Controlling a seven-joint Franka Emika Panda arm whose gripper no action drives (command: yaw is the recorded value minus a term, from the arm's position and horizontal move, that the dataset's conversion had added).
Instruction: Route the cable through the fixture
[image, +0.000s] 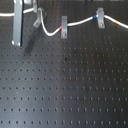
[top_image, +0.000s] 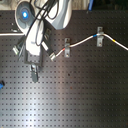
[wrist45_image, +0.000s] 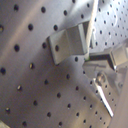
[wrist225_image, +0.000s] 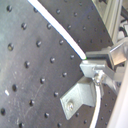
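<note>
The white cable (image: 80, 22) runs from the first exterior view's left edge, loops down past the slanted grey fixture (image: 36, 20), then passes through two upright clips. It has a red band, a blue band and a yellow band. In both wrist views my gripper (wrist225_image: 93, 68) is shut on the cable (wrist225_image: 60, 34), right beside the fixture (wrist225_image: 80, 98). The first wrist view shows the cable (wrist45_image: 90, 24) passing along the fixture's (wrist45_image: 67, 42) edge into my gripper (wrist45_image: 95, 59). In the second exterior view the arm covers the gripper, and the fixture (top_image: 51, 56) shows just beside it.
Two upright grey clips (image: 63, 26) (image: 100, 18) hold the cable on the black perforated board (image: 65, 85). A grey bar of the arm (image: 17, 25) hangs at the first exterior view's left. The arm body (top_image: 35, 35) fills the second exterior view's upper left.
</note>
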